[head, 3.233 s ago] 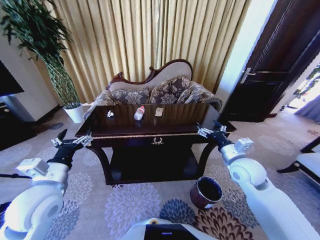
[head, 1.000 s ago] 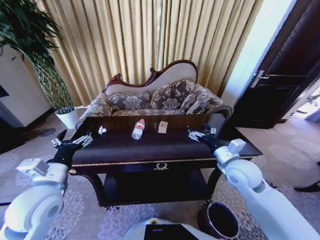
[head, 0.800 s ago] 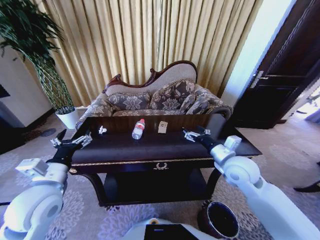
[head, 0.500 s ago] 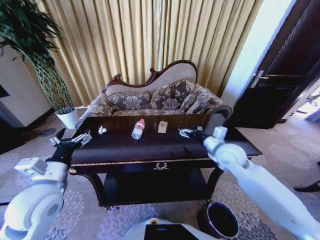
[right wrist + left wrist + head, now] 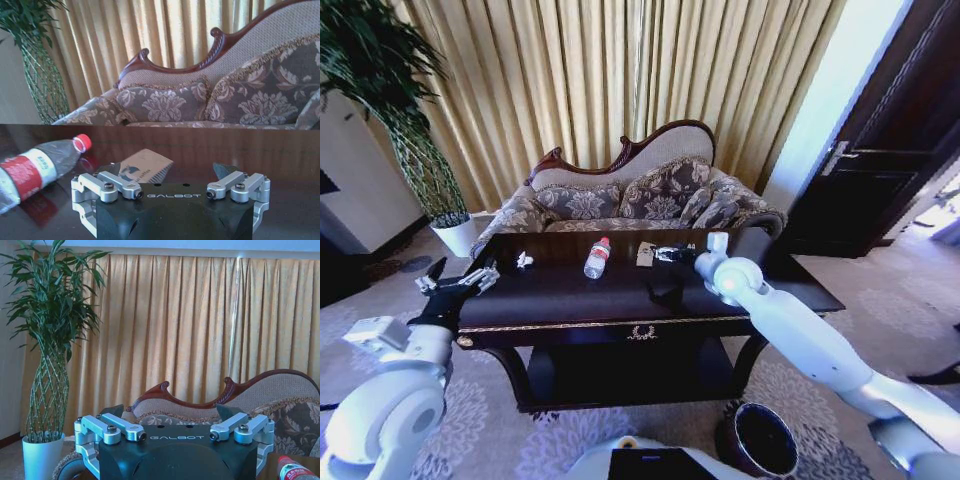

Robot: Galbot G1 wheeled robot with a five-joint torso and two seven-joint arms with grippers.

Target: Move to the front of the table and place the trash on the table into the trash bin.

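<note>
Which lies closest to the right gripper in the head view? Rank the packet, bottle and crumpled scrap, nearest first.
Measured from the right gripper, over the table:
1. Packet, just to its left, at the back of the tabletop.
2. Bottle, further left, near the middle of the tabletop.
3. Crumpled scrap, furthest, toward the left end, nearer the left gripper.

Bottle (image 5: 597,257), scrap (image 5: 524,261), packet (image 5: 644,254) on table (image 5: 570,295); bin (image 5: 757,440) on floor.
</note>
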